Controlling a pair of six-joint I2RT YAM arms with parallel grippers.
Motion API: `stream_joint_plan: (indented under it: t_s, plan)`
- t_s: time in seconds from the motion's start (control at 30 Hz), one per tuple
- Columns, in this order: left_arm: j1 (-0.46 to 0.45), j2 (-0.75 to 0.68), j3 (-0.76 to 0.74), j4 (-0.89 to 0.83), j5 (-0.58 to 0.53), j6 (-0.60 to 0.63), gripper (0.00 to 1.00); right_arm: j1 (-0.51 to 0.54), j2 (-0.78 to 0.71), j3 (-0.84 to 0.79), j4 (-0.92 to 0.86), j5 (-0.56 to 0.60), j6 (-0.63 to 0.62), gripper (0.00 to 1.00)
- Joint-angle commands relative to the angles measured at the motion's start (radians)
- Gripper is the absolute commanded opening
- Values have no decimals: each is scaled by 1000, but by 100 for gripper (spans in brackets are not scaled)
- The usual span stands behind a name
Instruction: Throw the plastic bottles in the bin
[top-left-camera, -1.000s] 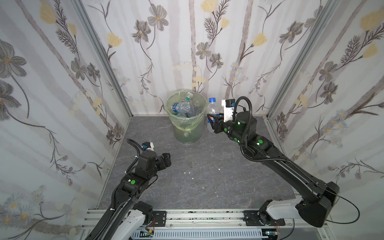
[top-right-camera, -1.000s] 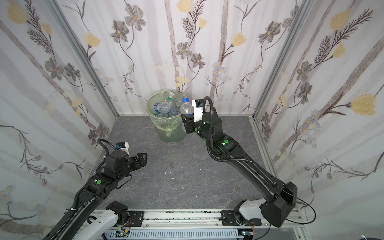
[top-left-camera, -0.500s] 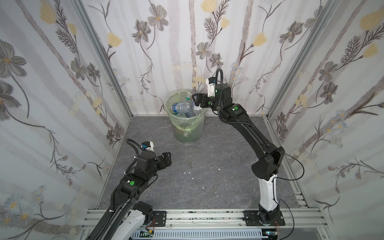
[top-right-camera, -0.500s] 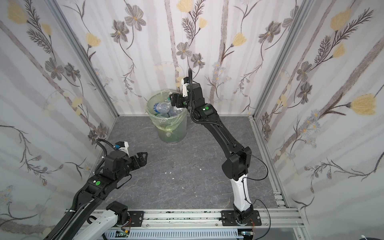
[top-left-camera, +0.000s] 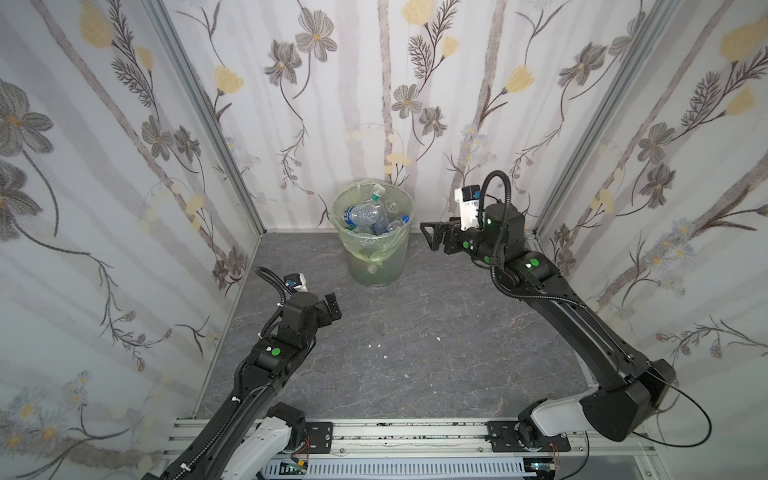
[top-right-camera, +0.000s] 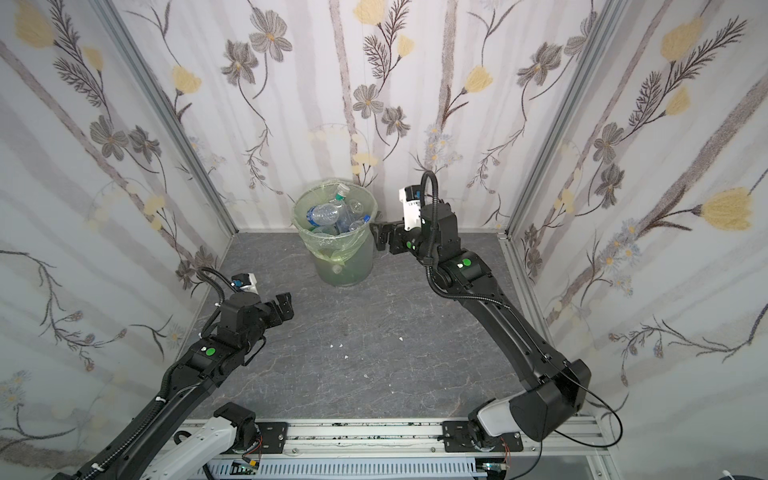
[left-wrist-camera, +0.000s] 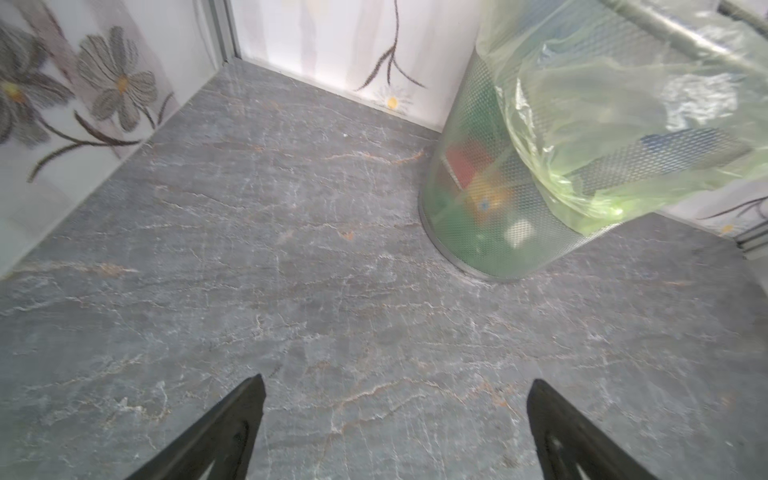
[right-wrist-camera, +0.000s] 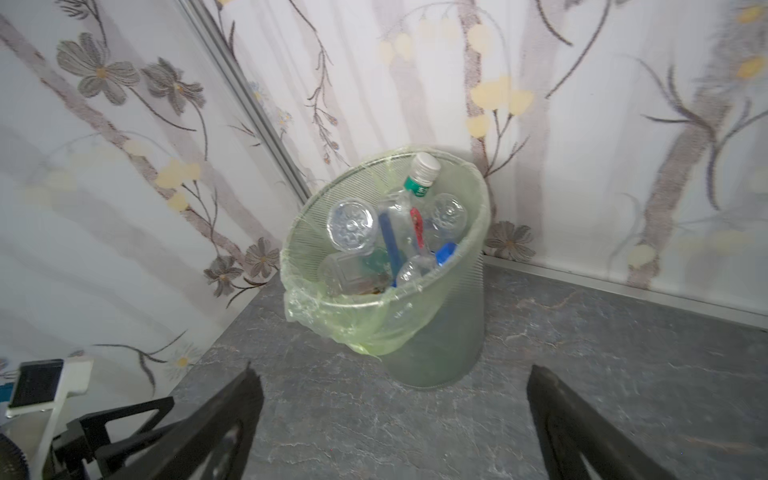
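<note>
The bin (top-left-camera: 376, 266) (top-right-camera: 345, 266), pale green with a bag folded over its rim, stands on the grey floor by the back wall. Several plastic bottles (top-left-camera: 365, 214) (top-right-camera: 328, 214) (right-wrist-camera: 399, 224) lie inside it, clear with blue labels, one with a white cap poking up. No bottle shows on the floor. My right gripper (top-left-camera: 430, 237) (top-right-camera: 380, 237) (right-wrist-camera: 395, 374) hangs open and empty just right of the bin's rim. My left gripper (top-left-camera: 332, 305) (top-right-camera: 284, 307) (left-wrist-camera: 397, 386) is open and empty over bare floor, front-left of the bin (left-wrist-camera: 478, 166).
Flowered walls close in on the left, back and right. An aluminium rail (top-left-camera: 395, 432) carrying both arm bases runs along the front. A few white crumbs (top-left-camera: 378, 345) lie on the floor. The left arm's wrist (right-wrist-camera: 104, 432) shows in the right wrist view.
My right gripper held a bottle beside the bin, swung over the rim, opened and let it drop in, then drew back to the right. The left gripper opened a little wider.
</note>
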Motion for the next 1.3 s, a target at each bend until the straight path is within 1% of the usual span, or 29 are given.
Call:
stream_joint_plan:
  t_s: [0.0, 0.07, 0.17, 0.3, 0.4, 0.47, 0.53, 0.6, 0.67, 0.7, 0.8, 0.87, 0.93, 1.0, 1.03, 1.07, 1.1, 1.17, 1.2, 1.23, 1.27]
  plan:
    - [14, 24, -44, 172, -128, 55, 100, -48, -121, -168, 62, 84, -26, 100]
    - [23, 31, -101, 286, -139, 91, 100, -96, -219, -292, 98, 119, -44, 100]
    - [48, 32, -194, 463, -148, 154, 100, -181, -347, -470, 157, 205, -80, 100]
    - [81, 22, -361, 776, -150, 287, 100, -317, -462, -729, 314, 296, -127, 100]
    - [137, 39, -458, 960, -132, 295, 100, -404, -483, -886, 478, 330, -145, 100]
    - [184, 79, -483, 1021, -98, 278, 100, -455, -474, -982, 605, 311, -130, 100]
    - [219, 141, -494, 1092, -69, 272, 100, -477, -452, -1074, 774, 298, -144, 100]
    - [236, 225, -511, 1209, -55, 284, 100, -487, -406, -1156, 966, 284, -165, 100]
    - [245, 311, -521, 1311, -61, 319, 100, -495, -347, -1197, 1102, 265, -178, 100]
    - [250, 355, -518, 1347, -55, 339, 100, -496, -311, -1204, 1141, 264, -182, 100]
    - [263, 445, -506, 1428, -5, 367, 100, -500, -222, -1210, 1241, 237, -204, 100]
    - [264, 503, -504, 1517, 24, 381, 100, -503, -207, -1200, 1258, 217, -208, 100]
    - [264, 559, -484, 1567, 52, 409, 100, -508, -162, -1233, 1403, 202, -202, 100]
    - [265, 651, -463, 1623, 77, 435, 100, -514, -83, -1249, 1495, 169, -201, 100]
    - [264, 693, -464, 1678, 87, 446, 100, -513, -41, -1267, 1563, 155, -205, 100]
    - [273, 718, -464, 1702, 68, 431, 100, -514, 13, -1294, 1699, 136, -210, 100]
    - [292, 721, -474, 1702, 87, 408, 100, -518, -1, -1297, 1689, 130, -209, 100]
    - [290, 781, -486, 1801, 86, 422, 100, -522, -30, -1265, 1572, 112, -216, 100]
    - [295, 757, -467, 1718, 98, 412, 100, -522, -6, -1257, 1596, 103, -217, 100]
    - [300, 764, -450, 1703, 108, 409, 100, -521, 6, -1247, 1602, 97, -217, 100]
    - [319, 766, -438, 1680, 132, 396, 100, -522, -3, -1224, 1538, 103, -217, 100]
